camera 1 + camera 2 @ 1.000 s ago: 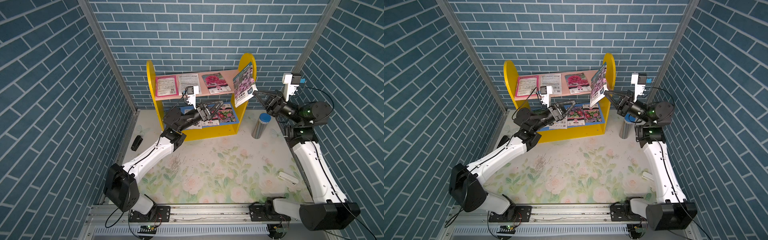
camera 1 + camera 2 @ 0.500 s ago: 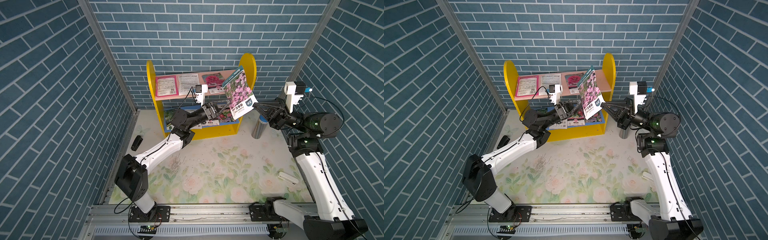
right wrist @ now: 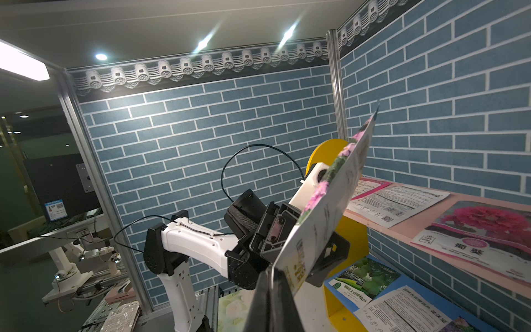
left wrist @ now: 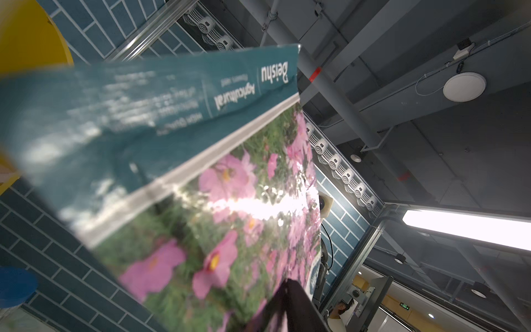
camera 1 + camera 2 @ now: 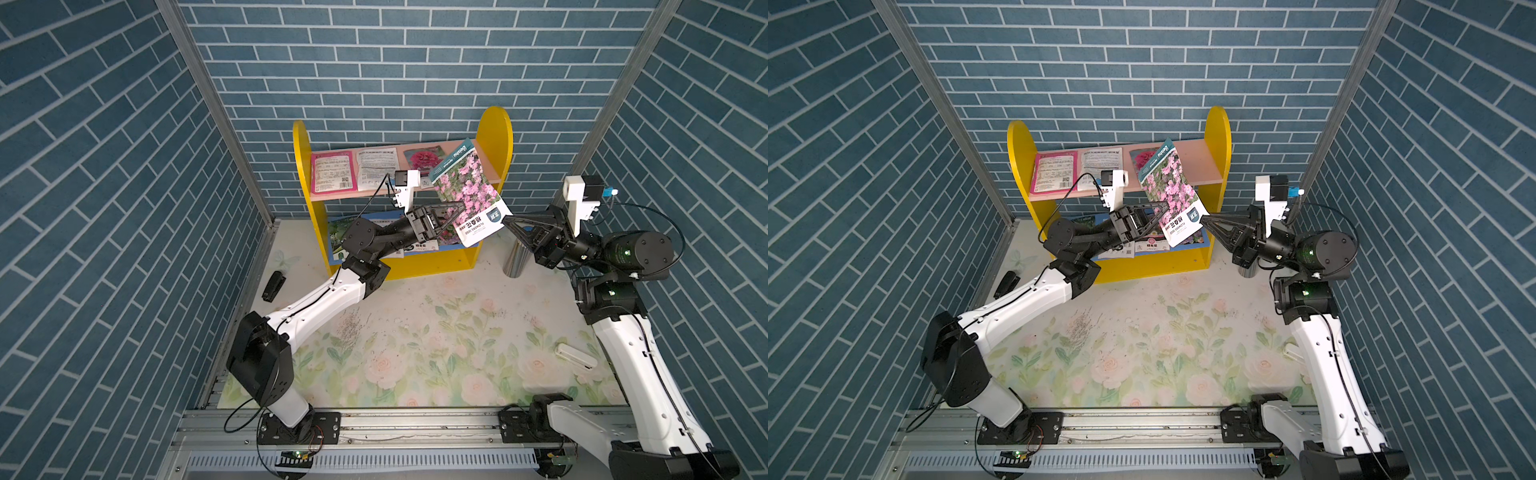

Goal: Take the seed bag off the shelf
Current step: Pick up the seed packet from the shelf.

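- The seed bag [image 5: 465, 187] hangs tilted in the air just in front of the shelf [image 5: 495, 137], at its right end. From the right wrist view it looks clear of both boards.
- The right fingers [image 5: 512, 221] are pinched together on its lower corner and carry it. A corner hold lets a limp packet flop, which I'd guess is why the other arm reaches in.
- The left fingers [image 3: 337, 248] sit one on each side of the bag's left edge. Whether they press it I cannot tell.
- The pink board [image 5: 492, 172] carries three flat packets [image 5: 334, 171], and the blue board [image 5: 376, 217] holds more.
- A metal canister [image 5: 513, 262] stands on the surface [image 5: 415, 332] beside the shelf, its contents hidden.
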You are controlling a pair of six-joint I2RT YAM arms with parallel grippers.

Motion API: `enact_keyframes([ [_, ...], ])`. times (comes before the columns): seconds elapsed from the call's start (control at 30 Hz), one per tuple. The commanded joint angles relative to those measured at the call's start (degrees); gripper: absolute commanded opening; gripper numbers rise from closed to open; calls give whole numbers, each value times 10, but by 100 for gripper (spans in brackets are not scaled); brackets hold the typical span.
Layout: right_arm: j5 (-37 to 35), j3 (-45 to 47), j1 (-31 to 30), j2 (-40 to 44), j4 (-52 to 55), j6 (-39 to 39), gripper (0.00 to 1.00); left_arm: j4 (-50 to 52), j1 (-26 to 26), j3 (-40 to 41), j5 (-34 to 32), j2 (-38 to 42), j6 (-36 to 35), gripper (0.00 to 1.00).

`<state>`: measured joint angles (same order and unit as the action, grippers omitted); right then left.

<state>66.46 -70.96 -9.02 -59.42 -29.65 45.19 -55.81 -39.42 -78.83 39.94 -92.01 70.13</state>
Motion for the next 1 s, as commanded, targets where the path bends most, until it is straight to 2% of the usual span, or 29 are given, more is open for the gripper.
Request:
enact_keyframes([
  [0.0, -18, 4, -4, 19, 35, -52, 0, 16, -2, 7, -3, 28, -36, 38],
  [0.13, -32, 15, -3, 28, 35, -56, 0, 17, -2, 16, -10, 38, -41, 37],
  [0.33, -44, 27, -3, 36, 34, -58, 0, 34, -2, 14, -9, 42, -48, 17],
  [0.4, -46, 29, -3, 39, 40, -61, 0, 59, -2, 8, -10, 44, -60, 2],
  [0.43, -49, 28, -3, 40, 52, -66, 0, 80, -2, 4, -11, 45, -71, 0],
  [0.53, -64, 22, -4, 45, 112, -96, 22, 146, -1, -3, -15, 54, -108, 0],
  [0.67, -110, 8, -2, 60, 240, -165, 63, 273, -1, -14, -28, 71, -182, 0],
  [0.8, -183, -15, -2, 78, 380, -239, 92, 372, -1, -20, -33, 78, -235, 0],
  [0.87, -226, -28, -3, 85, 446, -268, 99, 408, -2, -19, -33, 75, -255, 0],
  [0.97, -289, -43, -2, 97, 529, -294, 100, 439, -2, -13, -22, 64, -265, 0],
])
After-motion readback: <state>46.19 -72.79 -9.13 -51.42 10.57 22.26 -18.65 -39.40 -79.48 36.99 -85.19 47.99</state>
